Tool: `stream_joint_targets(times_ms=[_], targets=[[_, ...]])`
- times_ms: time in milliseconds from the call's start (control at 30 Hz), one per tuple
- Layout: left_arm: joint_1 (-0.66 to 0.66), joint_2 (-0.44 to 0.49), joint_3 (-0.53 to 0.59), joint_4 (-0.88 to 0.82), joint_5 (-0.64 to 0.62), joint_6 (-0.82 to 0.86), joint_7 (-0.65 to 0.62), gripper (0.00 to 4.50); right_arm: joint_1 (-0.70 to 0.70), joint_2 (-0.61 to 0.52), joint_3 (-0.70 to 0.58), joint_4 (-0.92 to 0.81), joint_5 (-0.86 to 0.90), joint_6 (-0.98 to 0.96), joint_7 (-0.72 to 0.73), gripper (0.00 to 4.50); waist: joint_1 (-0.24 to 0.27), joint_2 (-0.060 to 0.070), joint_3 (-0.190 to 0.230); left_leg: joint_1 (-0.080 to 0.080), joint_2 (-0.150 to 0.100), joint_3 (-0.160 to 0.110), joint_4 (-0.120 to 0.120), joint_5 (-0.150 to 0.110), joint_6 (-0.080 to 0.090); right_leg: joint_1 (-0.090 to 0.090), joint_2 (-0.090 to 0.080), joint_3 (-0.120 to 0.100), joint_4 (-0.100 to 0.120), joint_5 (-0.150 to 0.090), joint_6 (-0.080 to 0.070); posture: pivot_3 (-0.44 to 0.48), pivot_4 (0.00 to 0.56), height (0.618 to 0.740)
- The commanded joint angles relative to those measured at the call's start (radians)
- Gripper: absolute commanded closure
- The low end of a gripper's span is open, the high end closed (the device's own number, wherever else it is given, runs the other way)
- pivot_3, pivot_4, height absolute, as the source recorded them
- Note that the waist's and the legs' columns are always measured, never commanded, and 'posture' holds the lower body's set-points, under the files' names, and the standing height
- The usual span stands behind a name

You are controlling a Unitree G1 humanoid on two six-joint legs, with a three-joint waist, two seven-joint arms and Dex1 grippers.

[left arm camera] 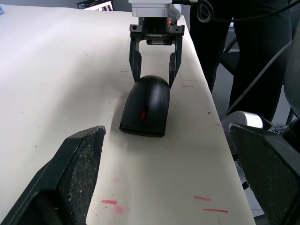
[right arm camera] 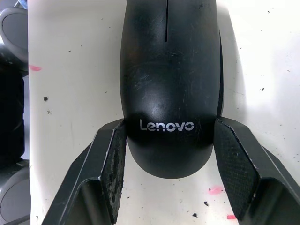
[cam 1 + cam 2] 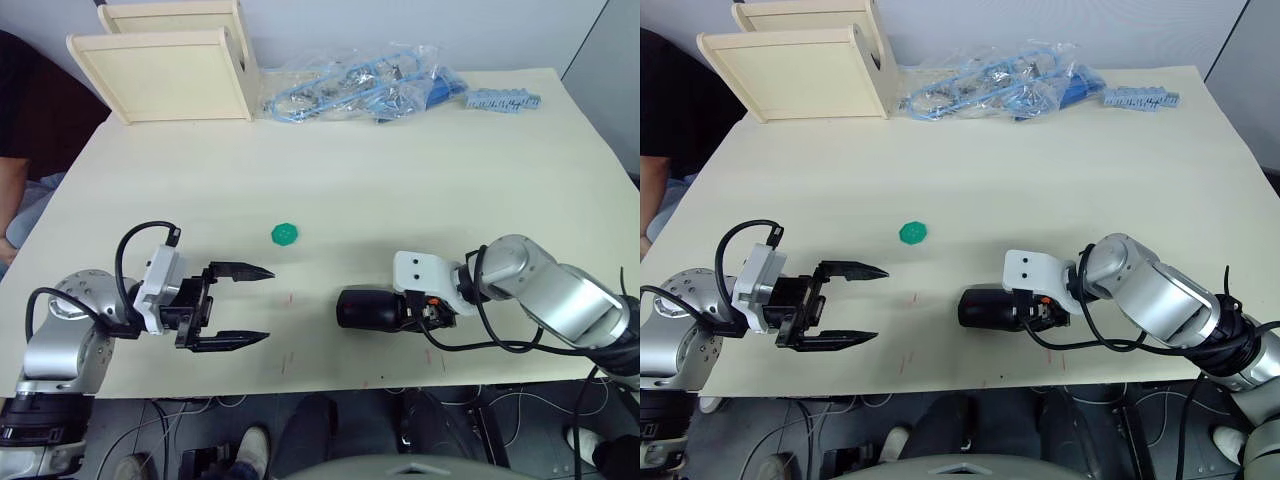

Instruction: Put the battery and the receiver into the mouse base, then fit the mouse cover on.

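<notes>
Resting on the table (image 3: 400, 140) near its front edge, the mouse cover (image 2: 171, 84) appears seated on the base, right gripper (image 2: 169, 176) jaws flanking its logo end, left gripper (image 3: 240, 305) jaws spread empty; task judged essentially complete.

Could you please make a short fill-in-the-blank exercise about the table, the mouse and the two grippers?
1. The right gripper has its fingers on both sides of the black ____.
2. The left gripper holds nothing and its fingers are ____.
3. The small round disc on the table is ____ in colour.
4. The word printed on the mouse is ____.

Missing words: mouse; open; green; Lenovo
</notes>
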Motion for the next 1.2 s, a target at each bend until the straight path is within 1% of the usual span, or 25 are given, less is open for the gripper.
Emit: stream_joint_targets(times_ms=[33,733,1200], targets=[[-0.01,0.004,0.001,-0.008,-0.002,-0.017,-0.039,0.0,-0.013,0.003,-0.002,-0.036,0.016,0.011,0.001,2.22,0.0,0.0,0.0,0.0,0.0,0.0,0.0,0.0,0.0,0.0,0.0,0.0,0.0,0.0,0.0,0.0,0.15,0.74],[-0.01,0.001,-0.002,-0.01,-0.004,-0.014,-0.043,0.0,-0.076,0.015,0.017,-0.016,0.039,0.072,-0.016,2.22,0.001,0.0,0.0,-0.001,0.0,0.0,0.0,0.0,0.0,-0.001,0.0,0.0,0.0,0.0,0.0,0.0,0.15,0.74],[-0.002,0.001,-0.002,-0.016,-0.006,-0.012,-0.042,0.0,-0.092,-0.023,0.052,-0.006,0.025,0.074,-0.015,2.22,0.001,0.0,0.0,-0.003,0.0,0.0,0.0,0.0,0.0,-0.004,-0.001,0.0,0.0,0.0,0.0,0.0,0.15,0.74]])
